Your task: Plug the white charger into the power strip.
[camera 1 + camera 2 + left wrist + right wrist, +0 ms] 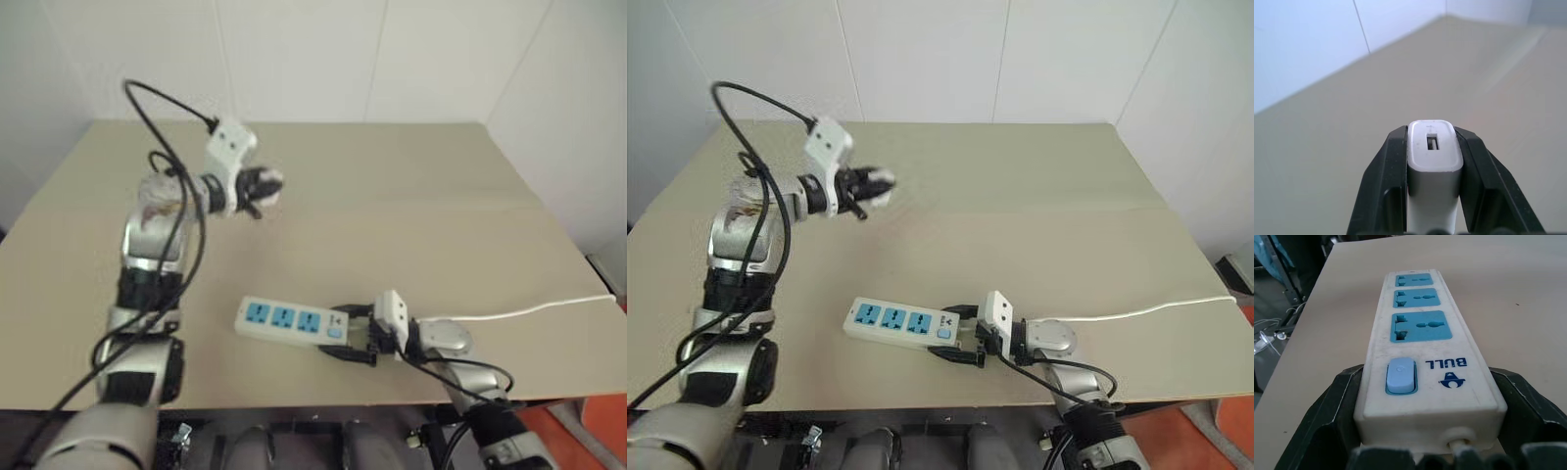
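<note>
We see our left tool (pixel 1432 196) clenched on the white charger (pixel 1433 161), held raised above the far left part of the tabletop (pixel 411 196), well apart from the power strip (pixel 291 322). The strip lies flat near the tabletop's front edge. Our right tool (pixel 1425 440) grips its switch end, one black finger on either side, with the thin white cable (pixel 529 311) trailing off to the right.
</note>
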You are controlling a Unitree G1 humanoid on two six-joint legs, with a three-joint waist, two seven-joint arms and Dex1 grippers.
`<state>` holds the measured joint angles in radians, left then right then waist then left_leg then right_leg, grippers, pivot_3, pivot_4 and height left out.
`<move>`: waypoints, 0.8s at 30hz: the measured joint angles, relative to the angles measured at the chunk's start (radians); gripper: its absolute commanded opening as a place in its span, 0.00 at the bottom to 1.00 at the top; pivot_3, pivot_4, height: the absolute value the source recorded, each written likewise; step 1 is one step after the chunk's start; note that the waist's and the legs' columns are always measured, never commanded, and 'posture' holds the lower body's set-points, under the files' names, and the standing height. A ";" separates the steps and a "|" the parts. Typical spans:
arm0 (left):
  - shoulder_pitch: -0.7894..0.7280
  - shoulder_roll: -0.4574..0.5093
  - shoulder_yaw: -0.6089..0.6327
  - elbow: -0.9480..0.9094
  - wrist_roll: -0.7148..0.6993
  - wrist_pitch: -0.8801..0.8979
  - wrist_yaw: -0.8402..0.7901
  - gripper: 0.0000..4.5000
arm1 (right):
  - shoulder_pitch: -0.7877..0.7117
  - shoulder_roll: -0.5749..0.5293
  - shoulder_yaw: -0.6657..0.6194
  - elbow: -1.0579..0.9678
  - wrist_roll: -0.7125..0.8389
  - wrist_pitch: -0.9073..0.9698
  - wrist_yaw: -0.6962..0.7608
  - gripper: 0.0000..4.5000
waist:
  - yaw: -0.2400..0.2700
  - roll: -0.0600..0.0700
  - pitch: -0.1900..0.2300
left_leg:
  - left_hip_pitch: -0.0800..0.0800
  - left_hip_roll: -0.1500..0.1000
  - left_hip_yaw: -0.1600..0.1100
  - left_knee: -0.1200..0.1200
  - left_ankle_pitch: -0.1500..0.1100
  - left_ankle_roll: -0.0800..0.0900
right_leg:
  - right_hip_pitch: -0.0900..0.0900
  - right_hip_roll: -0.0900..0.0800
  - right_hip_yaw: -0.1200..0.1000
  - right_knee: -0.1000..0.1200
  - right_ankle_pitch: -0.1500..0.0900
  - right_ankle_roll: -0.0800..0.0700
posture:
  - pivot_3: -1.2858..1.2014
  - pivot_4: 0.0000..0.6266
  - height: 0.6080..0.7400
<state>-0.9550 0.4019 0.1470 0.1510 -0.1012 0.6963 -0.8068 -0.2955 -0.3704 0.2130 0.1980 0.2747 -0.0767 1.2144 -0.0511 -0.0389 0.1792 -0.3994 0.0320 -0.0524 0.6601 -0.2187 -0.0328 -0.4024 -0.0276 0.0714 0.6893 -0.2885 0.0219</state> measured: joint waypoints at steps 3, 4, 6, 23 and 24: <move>0.001 -0.005 0.052 -0.050 -0.142 0.047 -0.058 0.23 | -0.036 -0.016 0.003 0.045 0.016 -0.001 0.067 0.76 | 0.005 0.000 0.000 | 0.000 0.000 -0.001 0.000 0.000 0.000 | 0.000 0.000 -0.001 0.000 0.000 0.000 | 0.52 0.24 1.00; 0.021 -0.015 0.059 -0.101 -0.189 0.050 -0.067 0.23 | -0.062 -0.017 0.004 0.076 0.016 -0.005 0.089 0.76 | 0.005 0.000 0.000 | 0.000 0.000 0.000 0.000 0.000 0.000 | 0.001 0.000 -0.001 0.000 0.000 0.000 | 0.52 0.24 1.00; 0.056 -0.039 0.058 -0.178 -0.260 0.065 -0.072 0.23 | -0.106 -0.014 0.007 0.132 0.015 -0.016 0.115 0.76 | 0.005 0.000 0.000 | 0.000 -0.001 0.000 0.000 0.000 0.000 | 0.001 -0.001 -0.001 0.000 0.000 0.000 | 0.52 0.24 1.00; 0.548 0.016 -0.046 -0.490 -0.522 -0.147 -0.288 0.23 | -0.178 0.023 -0.004 0.323 -0.017 -0.156 0.120 0.76 | 0.006 0.004 -0.003 | 0.016 0.001 -0.001 -0.001 0.000 0.000 | 0.019 0.001 -0.001 -0.006 0.002 -0.003 | 0.52 0.24 1.00; 0.546 0.024 -0.046 -0.490 -0.534 -0.147 -0.291 0.23 | -0.177 0.023 -0.004 0.323 -0.017 -0.156 0.119 0.76 | 0.006 0.004 -0.003 | 0.017 0.001 -0.001 -0.001 0.000 0.000 | 0.019 0.002 -0.001 -0.006 0.002 -0.003 | 0.52 0.24 1.00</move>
<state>-0.4088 0.4262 0.1009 -0.3388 -0.6357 0.5491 -1.0983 -0.4730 -0.3472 0.2090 0.5209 0.2578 -0.2325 1.3337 -0.0455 -0.0345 0.1764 -0.3828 0.0329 -0.0531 0.6592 -0.2187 -0.0332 -0.3832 -0.0261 0.0702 0.6835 -0.2869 0.0192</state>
